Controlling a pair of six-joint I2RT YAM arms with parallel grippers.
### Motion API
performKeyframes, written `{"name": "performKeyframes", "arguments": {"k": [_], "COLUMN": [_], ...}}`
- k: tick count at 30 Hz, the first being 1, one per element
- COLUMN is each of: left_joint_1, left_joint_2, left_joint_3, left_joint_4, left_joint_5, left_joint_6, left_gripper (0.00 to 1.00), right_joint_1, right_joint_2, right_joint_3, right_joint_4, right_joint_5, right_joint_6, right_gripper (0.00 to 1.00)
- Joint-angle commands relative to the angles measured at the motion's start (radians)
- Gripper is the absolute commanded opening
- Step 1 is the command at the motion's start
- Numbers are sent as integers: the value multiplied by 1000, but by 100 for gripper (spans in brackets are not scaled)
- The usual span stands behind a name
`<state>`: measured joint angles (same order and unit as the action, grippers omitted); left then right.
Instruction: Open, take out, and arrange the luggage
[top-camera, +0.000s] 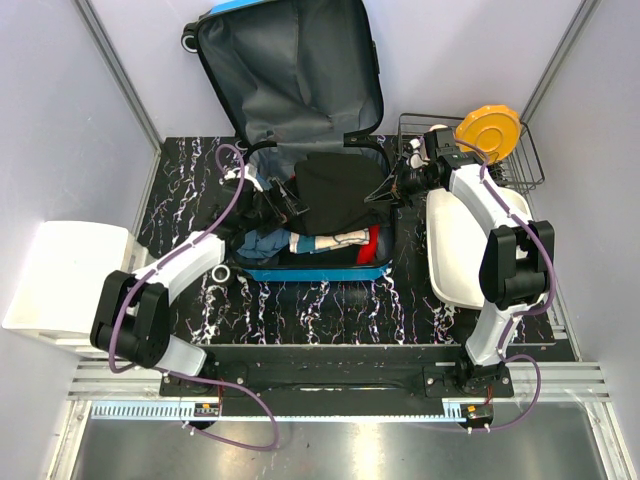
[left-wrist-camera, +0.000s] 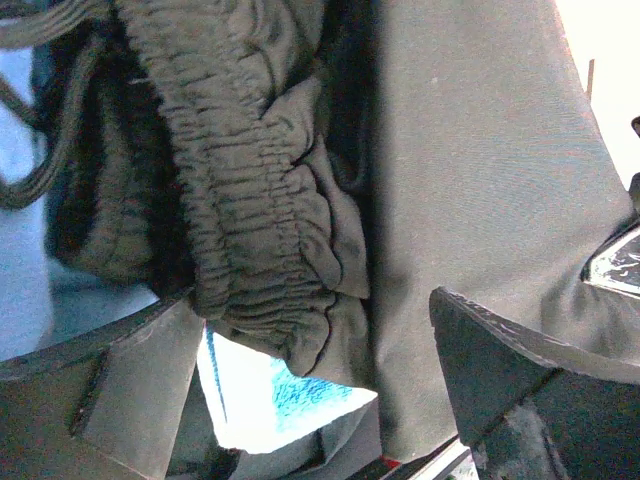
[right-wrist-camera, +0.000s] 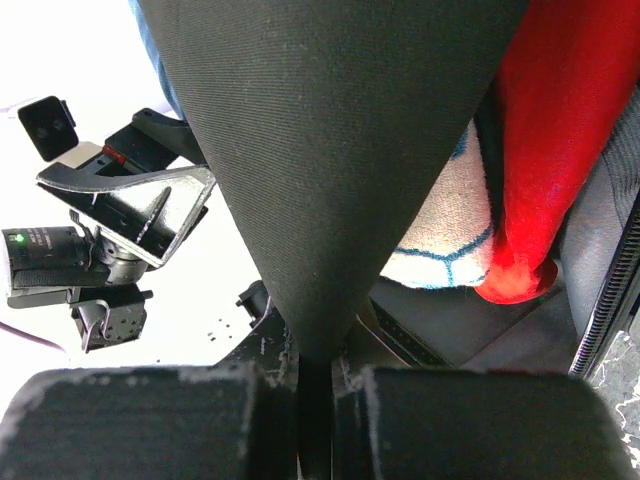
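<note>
The luggage (top-camera: 290, 70) lies open in the middle of the counter (top-camera: 330, 310), its lid propped up toward 12 o'clock and its packed lower half nearest the arms. What matters now is how the black garment (top-camera: 340, 185) lies: it sits on top of the pile and runs across the case, from about 9 o'clock to 3 o'clock. Its 3 o'clock end is drawn into a taut wedge that narrows down into the right gripper (top-camera: 395, 185). In the right wrist view that gripper (right-wrist-camera: 315, 400) is pinched almost fully together on a thin fold of the cloth (right-wrist-camera: 330, 150), with a red piece (right-wrist-camera: 560, 130) and a pale patterned one lying just behind it in the case. The left gripper (top-camera: 265, 195) hangs at the 9 o'clock side of the pile with its jaws spread as wide as they go and the garment between them. Its own view shows a gathered elastic waistband (left-wrist-camera: 250, 200) lying between the jaws but not grasped. Folded jeans (top-camera: 265, 243) lie toward 6 o'clock, by the blue front rim. I judge that the right arm is the one placed to draw the garment out toward 3 o'clock, where a white tray (top-camera: 450, 250) waits, while the left arm is the nearer one for catching the trailing 9 o'clock end
</note>
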<state>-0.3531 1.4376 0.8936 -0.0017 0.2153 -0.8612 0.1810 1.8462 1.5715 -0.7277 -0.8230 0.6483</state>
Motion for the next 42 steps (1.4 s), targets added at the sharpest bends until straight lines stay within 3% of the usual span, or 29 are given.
{"name": "performKeyframes", "arguments": {"k": [1, 3, 8, 13, 24, 32, 36, 42], "left_joint_1": [-14, -15, -15, -15, -27, -34, -67, -75], "left_joint_2": [23, 37, 50, 15, 102, 63, 87, 121], "left_joint_3": [68, 77, 111, 113, 133, 152, 240, 239], "left_joint_4": [152, 137, 5, -162, -66, -193, -391, -312], "left_joint_5": [68, 64, 13, -45, -34, -28, -77, -44], "left_joint_6": [28, 21, 7, 24, 19, 79, 188, 134], "left_gripper": [90, 88, 99, 99, 99, 99, 99, 99], "right_joint_1": [-14, -14, -14, -15, -14, -14, -14, -14], "right_joint_2": [-39, -39, -39, -44, -27, -31, -33, -25], "right_joint_3": [48, 51, 51, 45, 55, 53, 56, 55], "right_joint_4": [17, 17, 14, 16, 16, 16, 13, 13], "right_joint_5": [2, 2, 5, 8, 4, 12, 13, 15], "right_joint_6": [1, 1, -2, -7, -1, -7, -7, -4], "right_gripper": [0, 0, 0, 0, 0, 0, 0, 0]}}
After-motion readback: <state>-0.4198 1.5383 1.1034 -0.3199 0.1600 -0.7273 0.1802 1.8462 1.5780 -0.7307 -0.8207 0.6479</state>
